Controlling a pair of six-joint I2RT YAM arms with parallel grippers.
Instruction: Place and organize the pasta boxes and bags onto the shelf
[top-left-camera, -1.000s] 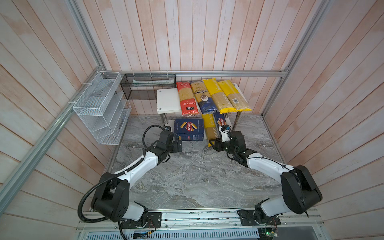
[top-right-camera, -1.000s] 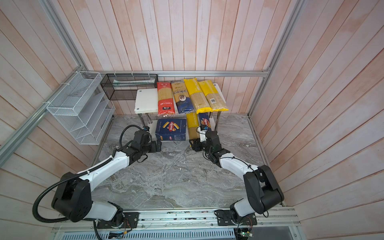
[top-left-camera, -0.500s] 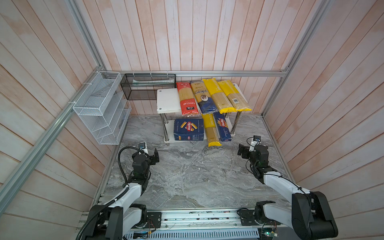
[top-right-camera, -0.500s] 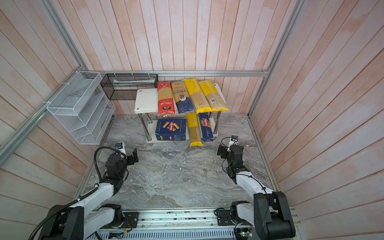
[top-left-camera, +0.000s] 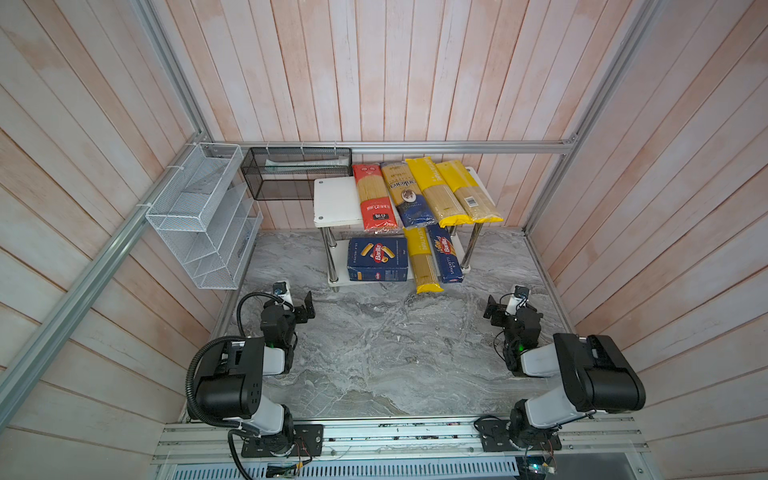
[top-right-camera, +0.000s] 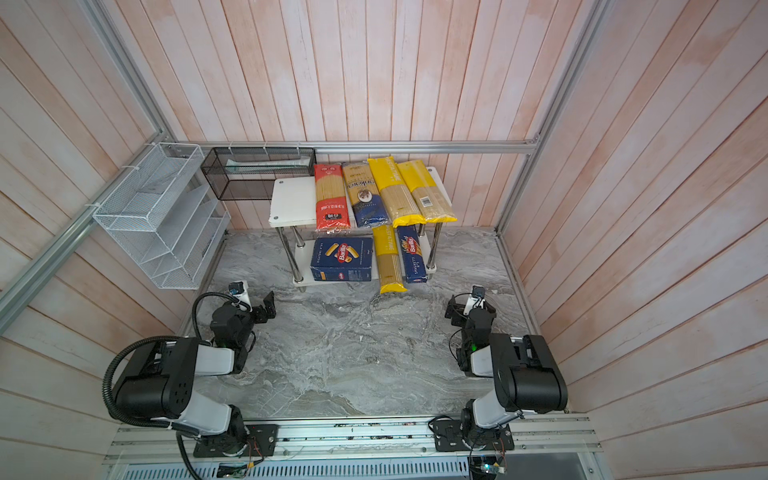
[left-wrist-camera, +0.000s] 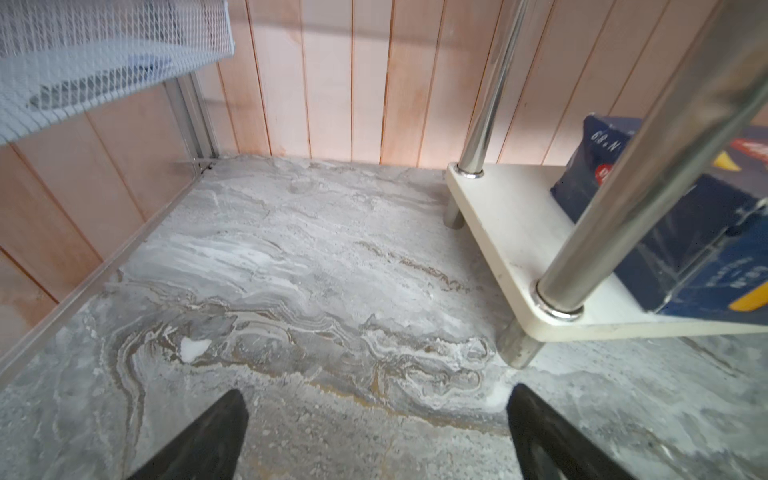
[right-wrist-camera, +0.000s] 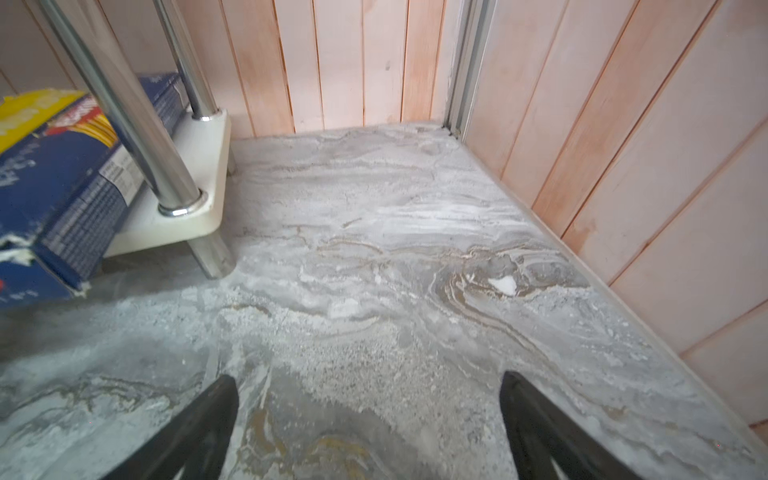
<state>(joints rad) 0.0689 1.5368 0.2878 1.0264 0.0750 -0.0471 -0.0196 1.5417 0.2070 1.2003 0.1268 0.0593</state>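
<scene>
1. Pasta boxes and bags (top-left-camera: 409, 195) all lie on the shelf (top-left-camera: 332, 203), upper centre in both top views. The lower yellow-ended bag (top-left-camera: 423, 262) overhangs the front edge and could slide off.
2. Left wrist view: left gripper (left-wrist-camera: 376, 411) spread, empty. The rigatoni box (left-wrist-camera: 685, 232), right, sits behind a chrome post (left-wrist-camera: 636, 183) that a reach could snag.
3. Right wrist view: right gripper (right-wrist-camera: 368, 399) spread, empty. The spaghetti box (right-wrist-camera: 62, 199), left, juts past the board, so a nudge may tip it.

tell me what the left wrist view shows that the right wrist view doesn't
Only the left wrist view shows the white wire rack and the wide Barilla box. Only the right wrist view shows the narrow spaghetti box, with a yellow bag end beyond it. Both show the shelf, its chrome posts, the marble floor and an open, empty gripper: the left gripper and the right gripper.
</scene>
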